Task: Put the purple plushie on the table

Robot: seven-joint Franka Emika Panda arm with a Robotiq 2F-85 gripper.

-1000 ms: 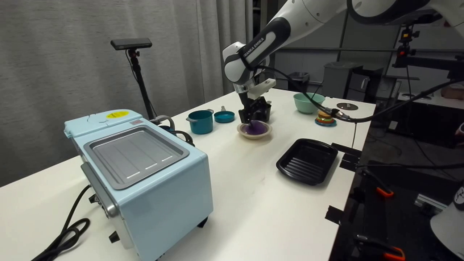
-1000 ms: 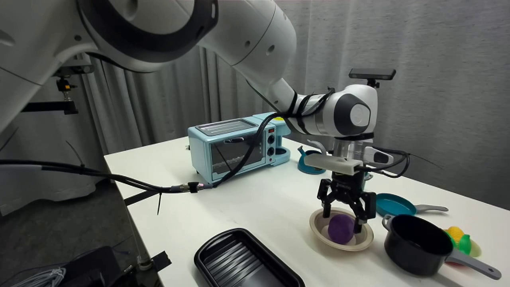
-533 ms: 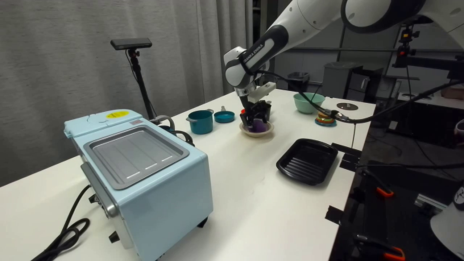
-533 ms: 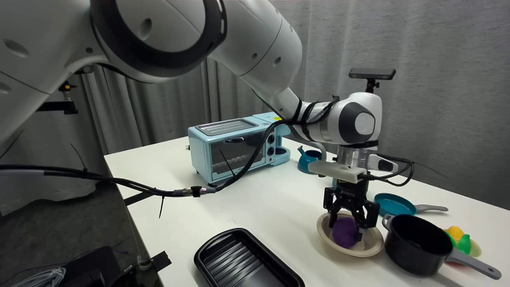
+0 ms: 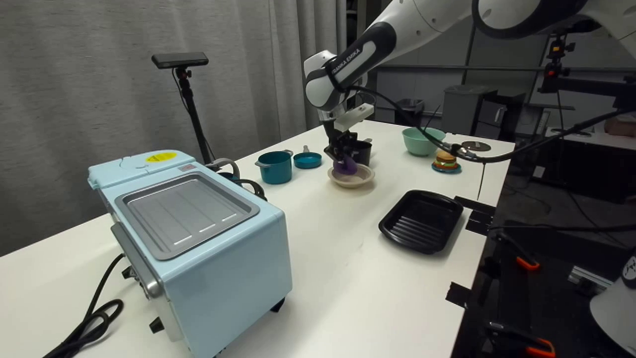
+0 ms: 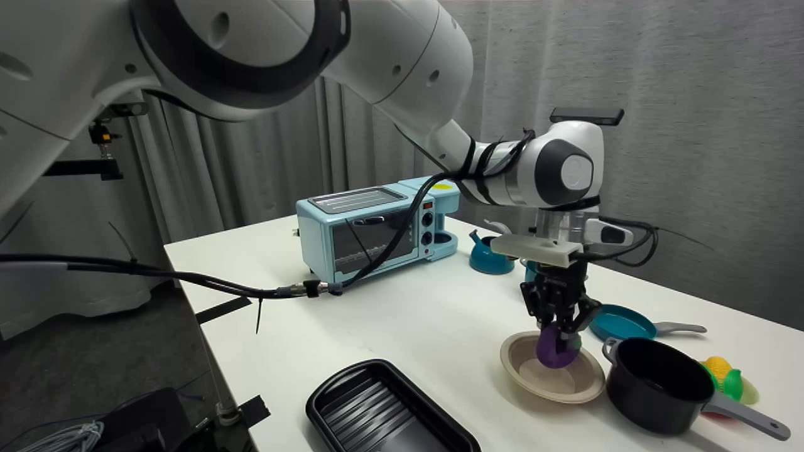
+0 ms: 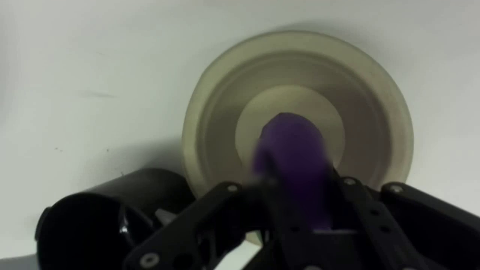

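The purple plushie is squeezed between the fingers of my gripper, which is shut on it. In the wrist view the plushie bulges out past the dark fingers, blurred, with the beige bowl below. It hangs over the far side of that bowl, raised off its floor, in both exterior views; the bowl holds nothing else that shows. Around the bowl spreads the white table.
A black pot stands close beside the bowl, with a teal pan behind. A black ridged tray lies nearer the table's edge. The light-blue toaster oven, a mint bowl and a burger toy are farther off.
The gripper went down around the plushie in the bowl, its fingers closed on it, and it rose again, lifting the plushie. The bowl slid slightly toward the black pot.
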